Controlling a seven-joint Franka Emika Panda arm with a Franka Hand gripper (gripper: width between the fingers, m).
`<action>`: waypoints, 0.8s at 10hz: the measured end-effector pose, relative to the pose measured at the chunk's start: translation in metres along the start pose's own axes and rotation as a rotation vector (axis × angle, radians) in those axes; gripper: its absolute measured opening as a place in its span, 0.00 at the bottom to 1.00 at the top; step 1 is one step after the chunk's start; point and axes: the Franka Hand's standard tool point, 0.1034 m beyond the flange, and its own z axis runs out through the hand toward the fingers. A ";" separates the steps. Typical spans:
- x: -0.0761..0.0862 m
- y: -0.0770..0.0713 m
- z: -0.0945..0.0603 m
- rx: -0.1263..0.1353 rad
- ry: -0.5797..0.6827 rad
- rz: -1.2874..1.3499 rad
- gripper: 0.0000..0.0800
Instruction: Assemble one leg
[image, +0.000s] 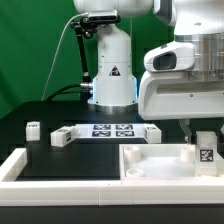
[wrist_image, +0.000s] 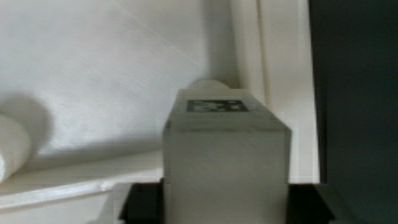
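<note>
My gripper (image: 203, 136) is shut on the leg (image: 205, 153), a small white upright block with a black-and-white tag on its face. It holds the leg over the right side of the large white tray-like piece (image: 150, 158), at the exterior view's right. In the wrist view the leg (wrist_image: 219, 140) stands between my two black pads (wrist_image: 146, 202), with my gripper (wrist_image: 222, 206) closed on its sides. The tray's white surface (wrist_image: 98, 70) lies behind it. I cannot tell whether the leg touches the tray.
Two more small white blocks (image: 33, 128) (image: 60, 138) stand at the exterior view's left. The marker board (image: 112, 130) lies behind the tray. A white raised rail (image: 20, 165) runs along the front left. The robot's base (image: 110, 75) stands at the back.
</note>
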 end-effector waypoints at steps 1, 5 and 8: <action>0.000 -0.001 0.000 0.006 0.000 0.122 0.36; 0.000 0.002 0.001 0.029 0.002 0.576 0.36; 0.001 0.005 0.001 0.056 0.000 0.834 0.36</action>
